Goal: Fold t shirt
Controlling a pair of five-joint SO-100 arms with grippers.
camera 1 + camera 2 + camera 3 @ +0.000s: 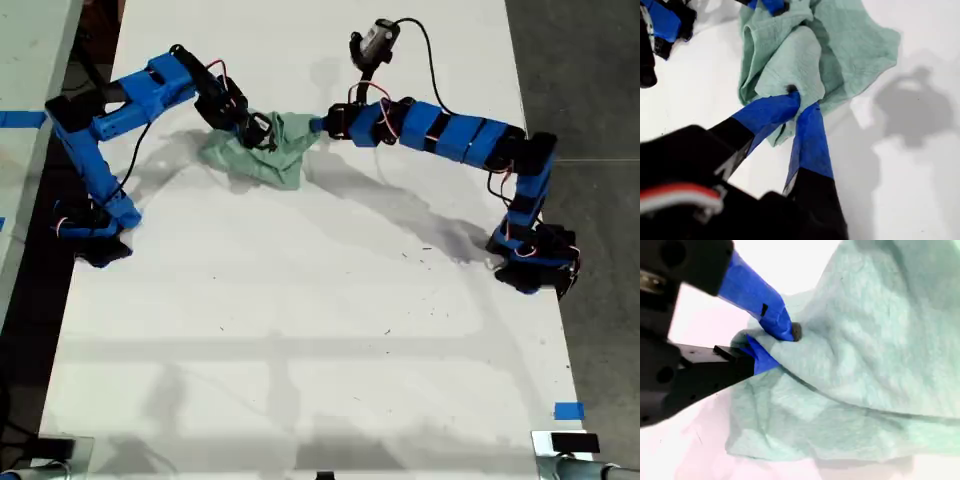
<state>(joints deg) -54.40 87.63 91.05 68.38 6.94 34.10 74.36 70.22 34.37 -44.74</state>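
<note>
The t shirt lies bunched, so its sleeves and neckline cannot be made out (folds cover them). In the second wrist view the picture's edge cuts off most of the cloth. In the exterior view, at centre top, both grippers' tips are buried in fabric, too small to read.

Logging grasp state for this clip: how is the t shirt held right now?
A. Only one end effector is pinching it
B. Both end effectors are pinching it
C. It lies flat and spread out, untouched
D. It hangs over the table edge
B: my first gripper and my second gripper are each shut on a fold of the bunched t shirt, as both wrist views show.
</note>
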